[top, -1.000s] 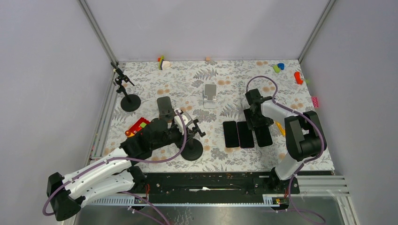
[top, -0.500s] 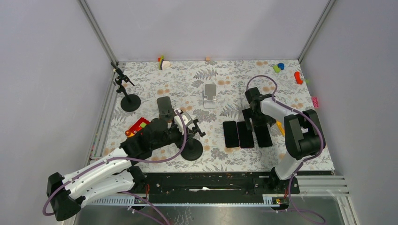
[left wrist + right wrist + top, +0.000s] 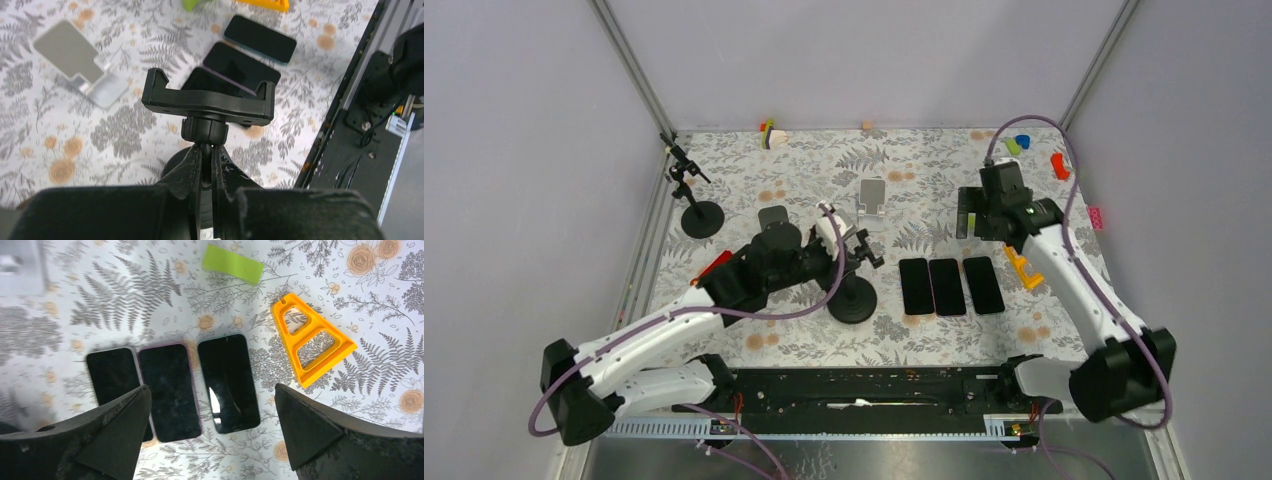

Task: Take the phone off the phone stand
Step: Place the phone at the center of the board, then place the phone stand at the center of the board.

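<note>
Now that my right gripper (image 3: pixel 210 390) has let go and lifted, jaws wide and empty, the phone (image 3: pixel 230 365) lies flat below it, my left gripper (image 3: pixel 206 156) clamped on the bare stand (image 3: pixel 207 102): removal looks done.

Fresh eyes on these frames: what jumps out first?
A row of three dark phones lies flat on the floral mat, right of centre. Just left of them, the left gripper is shut on the stem of a black clamp stand whose cradle is empty. The right gripper hovers wide open above the phones.
</note>
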